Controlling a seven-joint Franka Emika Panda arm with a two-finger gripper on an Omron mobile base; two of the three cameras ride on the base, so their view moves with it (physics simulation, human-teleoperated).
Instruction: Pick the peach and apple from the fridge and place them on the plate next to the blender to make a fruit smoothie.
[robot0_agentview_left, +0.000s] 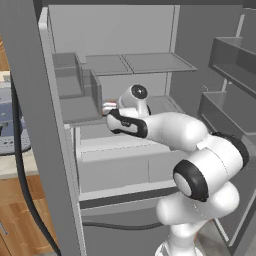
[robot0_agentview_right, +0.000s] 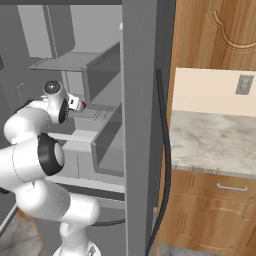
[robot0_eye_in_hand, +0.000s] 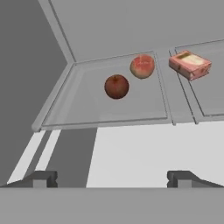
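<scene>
The fridge (robot0_agentview_left: 150, 65) stands open in front of me. In the hand view, the dark red apple (robot0_eye_in_hand: 117, 86) and the orange-pink peach (robot0_eye_in_hand: 142, 66) sit side by side on a grey shelf (robot0_eye_in_hand: 109, 111), the peach farther back and to the right. My gripper (robot0_eye_in_hand: 112, 179) is open, its fingertips (robot0_eye_in_hand: 43, 178) wide apart with nothing between them, held short of the shelf's front edge and apart from both fruits. In the left base view the arm's hand (robot0_agentview_left: 136, 97) reaches into the fridge at shelf height. The plate and the blender are out of view.
A flat pinkish-tan block (robot0_eye_in_hand: 190, 64) lies on the shelf right of the peach. Door bins (robot0_agentview_left: 230, 65) line the open right door, and drawers (robot0_agentview_left: 120, 165) sit below the shelf. A stone counter (robot0_agentview_right: 215, 140) with wooden cabinets lies beyond the fridge's side wall (robot0_agentview_right: 145, 125).
</scene>
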